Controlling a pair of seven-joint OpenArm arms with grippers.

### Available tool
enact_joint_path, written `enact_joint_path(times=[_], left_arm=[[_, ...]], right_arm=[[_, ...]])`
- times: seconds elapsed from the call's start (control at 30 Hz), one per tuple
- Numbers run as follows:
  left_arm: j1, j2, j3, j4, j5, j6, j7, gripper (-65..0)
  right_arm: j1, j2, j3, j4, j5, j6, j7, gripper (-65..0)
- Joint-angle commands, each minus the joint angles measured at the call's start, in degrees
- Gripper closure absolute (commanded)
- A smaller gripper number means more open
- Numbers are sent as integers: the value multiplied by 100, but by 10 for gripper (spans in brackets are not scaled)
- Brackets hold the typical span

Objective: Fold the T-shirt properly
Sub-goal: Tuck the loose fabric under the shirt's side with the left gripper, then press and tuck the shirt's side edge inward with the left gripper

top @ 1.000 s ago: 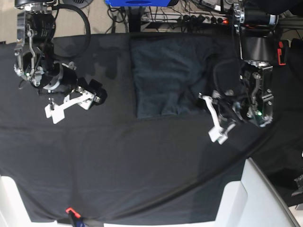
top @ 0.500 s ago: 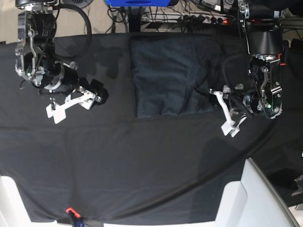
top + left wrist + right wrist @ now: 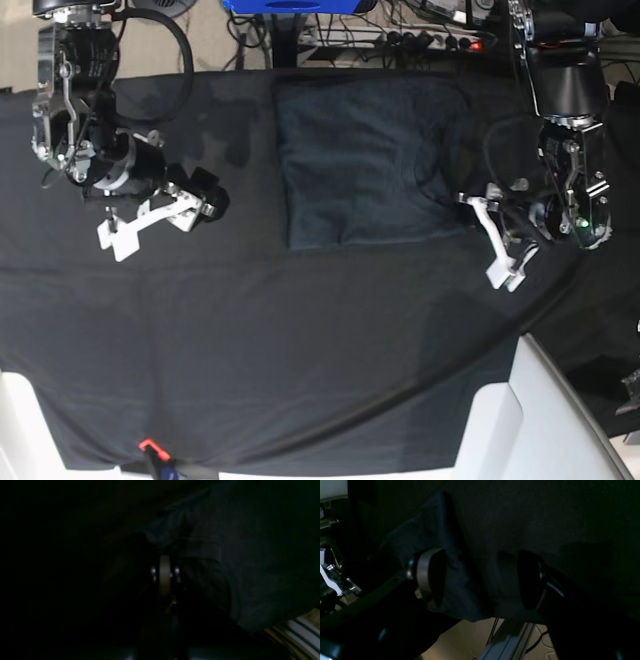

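Note:
The dark charcoal T-shirt [image 3: 365,160] lies folded into a rough rectangle at the back middle of the black tablecloth [image 3: 300,330]. At its lower right corner, low over the cloth, is my left gripper [image 3: 505,268]. In the left wrist view that gripper [image 3: 165,562] is shut, with shirt folds [image 3: 225,567] close on its right; the view is too dark to tell whether cloth is pinched. My right gripper [image 3: 125,235] hovers open well left of the shirt. In the right wrist view its fingers [image 3: 430,577] stand wide apart with nothing between them, and the shirt [image 3: 445,542] lies beyond.
White plastic bins stand at the front right [image 3: 545,420] and front left [image 3: 20,420] corners. A power strip with cables [image 3: 430,40] runs behind the table. A small red clip [image 3: 148,445] sits at the front edge.
My left gripper has moved right, away from the shirt's middle, staying shut. The shirt's lower right part now reaches further right. The right arm has not moved.

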Motion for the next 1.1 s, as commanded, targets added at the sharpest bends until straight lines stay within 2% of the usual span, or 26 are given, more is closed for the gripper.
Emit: enact_joint_path(times=[0.0, 0.43, 0.53, 0.6, 0.63, 0.73, 0.83, 0.9, 0.93, 1.0, 1.07], left_arm=[[-89, -63, -13, 101, -92, 0, -40, 0], [34, -169, -4, 101, -92, 0, -66, 0], [8, -336, -4, 101, -92, 0, -66, 0], [-1, -380, -13, 101, -101, 0, -66, -95], [-10, -424, -13, 101, -101, 0, -66, -146], [-115, -512, -13, 101, -127, 0, -66, -291], [-124, -591, -347, 101, -127, 0, -66, -438], [-185, -617, -558, 109, -136, 0, -58, -517], [-220, -626, -655, 153, -136, 0, -31, -541], [-220, -679, -848, 312, -136, -18, -31, -548], [34, -793, -1094, 487, -136, -18, -58, -548]], right_arm=[[62, 26, 10, 83, 74, 31, 47, -405], [115, -97, 1, 83, 74, 31, 29, -410], [115, -88, 1, 83, 74, 40, 38, -413], [115, -88, 1, 92, 74, 66, 47, -413], [115, -88, 1, 92, 74, 198, 47, -414], [106, -88, 10, 92, 74, 980, 47, -414], [80, -88, 10, 92, 74, 1438, 47, -414], [71, -88, 10, 92, 74, 1543, 47, -414], [62, -88, 10, 92, 74, 1552, 12, -414], [27, -88, 1, 127, 82, 1561, -15, -417], [-69, -115, 1, 162, 135, 1569, -138, -462]])
